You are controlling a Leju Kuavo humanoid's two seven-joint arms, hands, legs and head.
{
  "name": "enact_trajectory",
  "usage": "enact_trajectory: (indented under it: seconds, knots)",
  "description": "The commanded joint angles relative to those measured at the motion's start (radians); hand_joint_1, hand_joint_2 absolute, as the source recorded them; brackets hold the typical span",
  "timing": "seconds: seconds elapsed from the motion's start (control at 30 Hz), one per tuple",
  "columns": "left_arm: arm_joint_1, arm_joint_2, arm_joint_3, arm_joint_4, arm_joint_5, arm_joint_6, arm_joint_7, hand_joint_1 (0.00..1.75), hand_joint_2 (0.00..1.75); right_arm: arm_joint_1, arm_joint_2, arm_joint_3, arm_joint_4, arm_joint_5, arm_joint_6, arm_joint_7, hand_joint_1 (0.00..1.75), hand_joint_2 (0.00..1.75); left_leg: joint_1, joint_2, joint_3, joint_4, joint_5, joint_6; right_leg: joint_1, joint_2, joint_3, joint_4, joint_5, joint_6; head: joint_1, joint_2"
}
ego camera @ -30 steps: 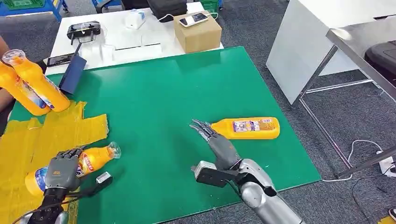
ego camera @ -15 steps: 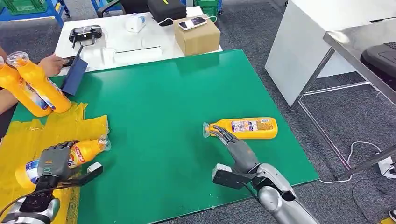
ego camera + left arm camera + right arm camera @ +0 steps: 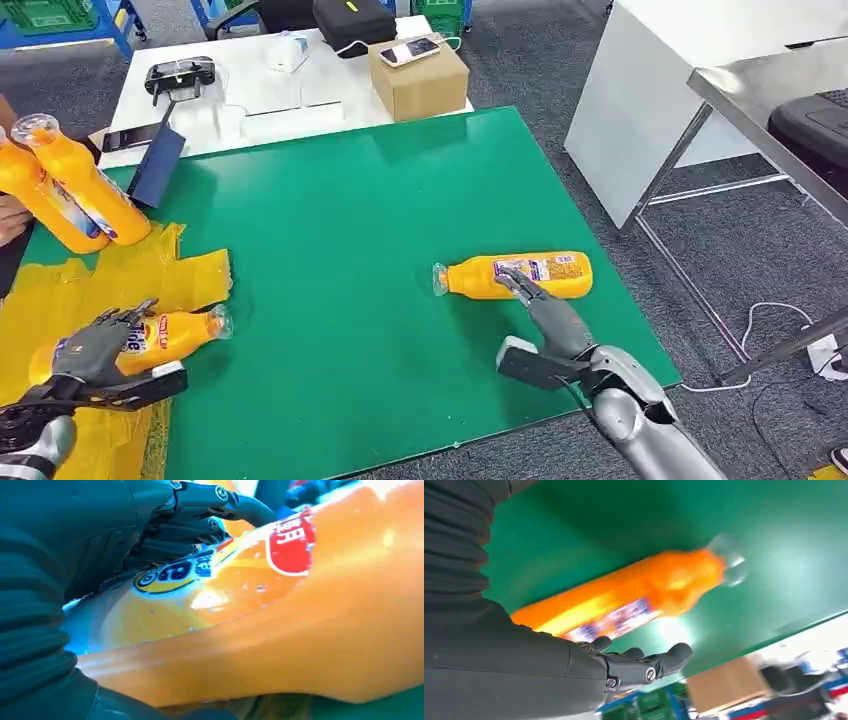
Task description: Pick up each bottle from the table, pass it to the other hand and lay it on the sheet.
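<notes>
Resting on its side near the right edge of the green table [image 3: 400, 200], orange bottle [image 3: 520, 274], clear cap pointing toward the table's middle, label facing up. Reaching over it from the near edge, right hand [image 3: 545, 310], fingers spread apart and holding nothing, fingertips [image 3: 508, 280] at the bottle's label; contact not certain. Seen from the right wrist, same bottle blurred beneath the outstretched fingers.

Lying at the near left corner, yellow sheet [image 3: 190, 270], crumpled, with a second orange bottle [image 3: 175, 335] on its side along the sheet's right border, cap toward the table's middle. Over that bottle's body, left hand [image 3: 90, 350], fingers opening; close up from the left wrist, dark fingers [image 3: 210, 515] over the bottle's label.

Standing on the table at the far left edge, two more orange bottles [image 3: 65, 190], a person's hand [image 3: 12, 215] beside them. Beyond the far edge, white table [image 3: 250, 90] carrying a cardboard box [image 3: 420, 80] with a phone [image 3: 412, 50] on top
</notes>
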Motion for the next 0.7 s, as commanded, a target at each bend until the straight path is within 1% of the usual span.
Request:
enact_trajectory:
  seconds: [0.03, 0.07, 0.1, 0.13, 0.17, 0.2, 0.27, 0.3, 0.33, 0.37, 0.4, 0.47, 0.5, 0.53, 0.57, 0.6, 0.67, 0.7]
  knots:
    - [0.22, 0.184, -0.058, -0.119, 0.148, -0.136, -0.051, 0.0, 1.75, -0.114, -0.056, -0.052, 0.133, -0.006, 0.027, -0.003, 0.0, 1.75, 0.001, 0.005, 0.003, 0.0, -0.004, -0.002, 0.0, 0.015, -0.001, 0.0, 0.0, -0.003, 0.0, 0.0]
    - [0.244, 0.202, -0.054, -0.145, 0.174, -0.147, -0.06, 0.0, 1.75, -0.131, -0.065, -0.055, 0.142, -0.011, 0.036, -0.002, 0.0, 1.75, 0.001, 0.007, 0.002, 0.001, -0.005, -0.002, 0.0, 0.015, -0.001, 0.0, 0.0, -0.002, 0.0, 0.0]
    - [0.269, 0.217, -0.047, -0.174, 0.205, -0.157, -0.066, 0.0, 1.75, -0.148, -0.068, -0.063, 0.153, -0.013, 0.041, -0.002, 0.0, 1.75, 0.001, 0.01, 0.003, 0.001, -0.006, -0.002, 0.001, 0.019, -0.001, 0.001, 0.0, -0.003, 0.0, 0.0]
    - [0.281, 0.222, -0.044, -0.187, 0.217, -0.16, -0.069, 0.0, 1.75, -0.156, -0.07, -0.065, 0.157, -0.012, 0.043, -0.002, 0.0, 1.75, 0.0, 0.011, 0.003, 0.0, -0.006, -0.002, 0.0, 0.017, -0.002, 0.001, 0.0, -0.002, -0.001, 0.0]
    - [0.298, 0.228, -0.037, -0.207, 0.248, -0.175, -0.078, 0.0, 1.75, -0.167, -0.076, -0.066, 0.163, -0.011, 0.05, -0.001, 0.0, 1.75, 0.001, 0.011, 0.003, 0.002, -0.007, -0.002, 0.001, 0.022, -0.002, 0.002, -0.001, -0.004, -0.001, 0.0]
    - [0.311, 0.236, -0.035, -0.222, 0.264, -0.182, -0.08, 0.0, 1.75, -0.169, -0.083, -0.066, 0.16, -0.011, 0.052, -0.001, 0.0, 1.75, 0.0, 0.014, 0.003, 0.001, -0.006, -0.001, 0.0, 0.019, -0.003, 0.001, -0.001, -0.003, -0.001, 0.0]
    - [0.36, 0.241, -0.007, -0.273, 0.33, -0.189, -0.093, 0.0, 1.75, -0.169, -0.106, -0.07, 0.142, -0.018, 0.064, 0.004, 0.0, 1.75, 0.002, 0.01, 0.003, 0.003, -0.008, -0.002, 0.002, 0.022, -0.004, 0.002, -0.002, -0.005, 0.001, 0.0]
    - [0.384, 0.237, 0.013, -0.301, 0.374, -0.193, -0.115, 0.0, 1.75, -0.171, -0.117, -0.076, 0.136, -0.024, 0.066, 0.006, 0.0, 1.75, 0.001, 0.01, 0.002, 0.001, -0.006, -0.001, 0.002, 0.014, -0.003, 0.002, -0.003, -0.004, 0.0, 0.0]
    - [0.395, 0.223, 0.032, -0.319, 0.404, -0.191, -0.136, 0.0, 1.75, -0.177, -0.123, -0.079, 0.137, -0.028, 0.071, 0.007, 0.0, 1.75, 0.001, 0.011, 0.003, 0.001, -0.008, -0.003, 0.002, 0.018, -0.003, 0.002, -0.003, -0.005, -0.001, 0.0]
    - [0.399, 0.201, 0.048, -0.329, 0.438, -0.184, -0.165, 0.0, 1.75, -0.185, -0.126, -0.083, 0.14, -0.031, 0.073, 0.009, 0.0, 1.75, 0.001, 0.011, 0.005, 0.001, -0.009, -0.003, 0.002, 0.019, -0.002, 0.001, -0.004, -0.006, -0.001, 0.0]
    - [0.392, 0.152, 0.074, -0.337, 0.475, -0.176, -0.209, 0.0, 1.75, -0.204, -0.126, -0.082, 0.154, -0.032, 0.083, 0.013, 0.0, 1.75, 0.0, 0.009, 0.003, 0.0, -0.007, -0.002, 0.001, 0.013, -0.003, 0.001, -0.004, -0.005, 0.0, 0.0]
    - [0.363, 0.069, 0.107, -0.334, 0.533, -0.181, -0.288, 0.0, 1.75, -0.234, -0.116, -0.077, 0.188, -0.03, 0.091, 0.017, 0.0, 1.75, 0.0, 0.006, 0.005, -0.001, -0.007, -0.002, 0.001, 0.016, -0.002, 0.0, -0.005, -0.005, 0.0, 0.0]
    - [0.329, 0.004, 0.137, -0.322, 0.545, -0.195, -0.337, 0.0, 1.75, -0.254, -0.107, -0.071, 0.217, -0.026, 0.092, 0.019, 0.0, 1.75, 0.0, 0.005, 0.005, -0.001, -0.008, -0.002, 0.001, 0.016, -0.001, 0.0, -0.006, -0.004, -0.001, 0.0]
    - [0.308, -0.032, 0.152, -0.319, 0.557, -0.208, -0.365, 0.0, 1.75, -0.271, -0.1, -0.064, 0.24, -0.02, 0.092, 0.02, 0.0, 1.75, -0.001, 0.004, 0.005, -0.002, -0.006, -0.002, -0.001, 0.013, -0.001, -0.001, -0.005, -0.003, 0.0, 0.0]
    - [0.29, -0.052, 0.149, -0.327, 0.578, -0.228, -0.372, 0.0, 1.75, -0.289, -0.091, -0.057, 0.265, -0.014, 0.092, 0.023, 0.0, 1.75, -0.001, 0.001, 0.006, -0.003, -0.006, -0.001, -0.002, 0.013, 0.0, -0.002, -0.005, -0.003, 0.0, 0.0]
    - [0.277, -0.053, 0.128, -0.334, 0.616, -0.238, -0.372, 0.0, 1.75, -0.321, -0.076, -0.046, 0.31, -0.008, 0.092, 0.023, 0.0, 1.75, -0.002, 0.0, 0.005, -0.004, -0.005, -0.001, -0.002, 0.01, -0.001, -0.002, -0.004, -0.002, 0.0, 0.0]
    - [0.264, -0.041, 0.103, -0.342, 0.643, -0.236, -0.372, 0.0, 1.75, -0.373, -0.049, -0.026, 0.384, 0.003, 0.089, 0.022, 0.0, 1.75, -0.001, -0.004, 0.003, -0.002, -0.005, -0.001, -0.002, 0.009, 0.0, -0.002, -0.004, -0.003, 0.0, 0.0]
    - [0.258, -0.038, 0.098, -0.343, 0.649, -0.243, -0.372, 0.0, 1.75, -0.394, -0.038, -0.017, 0.413, 0.007, 0.088, 0.02, 0.0, 1.75, -0.002, -0.005, 0.001, 0.0, -0.004, 0.0, -0.002, 0.006, -0.002, 0.0, -0.006, 0.0, 0.001, 0.0]
